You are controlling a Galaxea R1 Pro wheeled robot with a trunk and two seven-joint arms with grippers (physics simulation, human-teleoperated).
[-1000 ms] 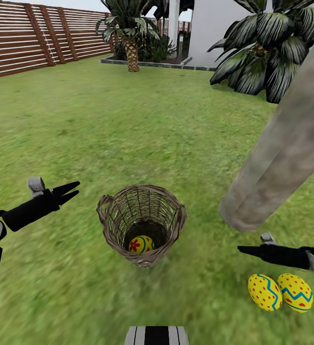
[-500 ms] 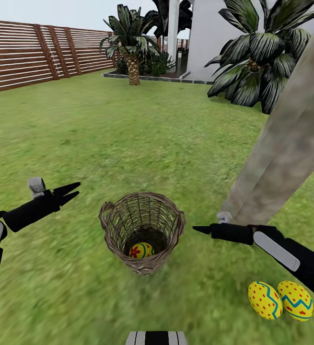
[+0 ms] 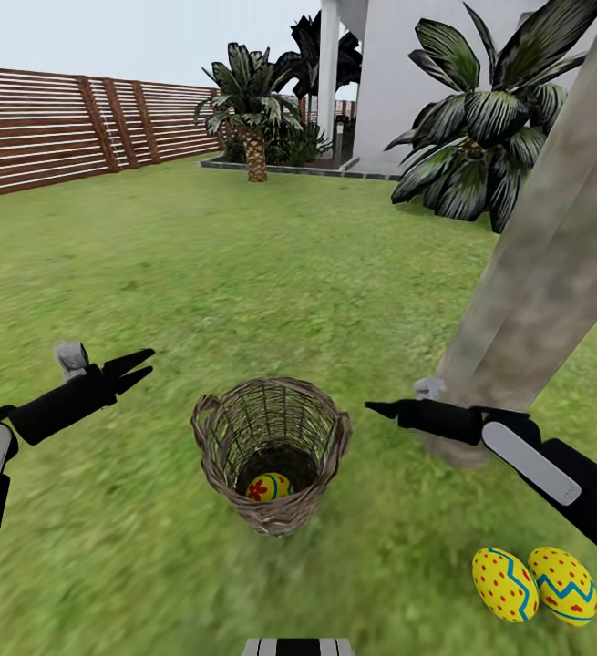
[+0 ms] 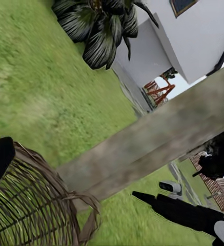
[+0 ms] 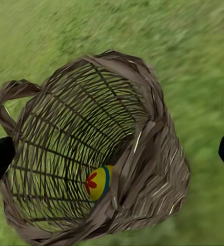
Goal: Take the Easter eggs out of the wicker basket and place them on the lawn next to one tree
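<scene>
Last glossy yellow red-flowered egg [image 3: 268,486] deep in brown woven wicker basket [image 3: 334,437], likely rigid and slick, best pinched across its middle from above; right gripper [image 3: 376,410] just right of rim, wide open, empty; left gripper [image 3: 141,363] wide open, empty.

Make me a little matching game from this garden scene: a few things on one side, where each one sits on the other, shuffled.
Things:
1. flower-painted egg
2. two dotted and zigzag eggs
3. right tool
4. left tool

Places:
A. on the lawn near the tree trunk
B. in the air between the wicker basket and the trunk
C. at the bottom of the basket
D. in the air on the basket's far side from the trunk

Pairs: 1-C, 2-A, 3-B, 4-D
</scene>
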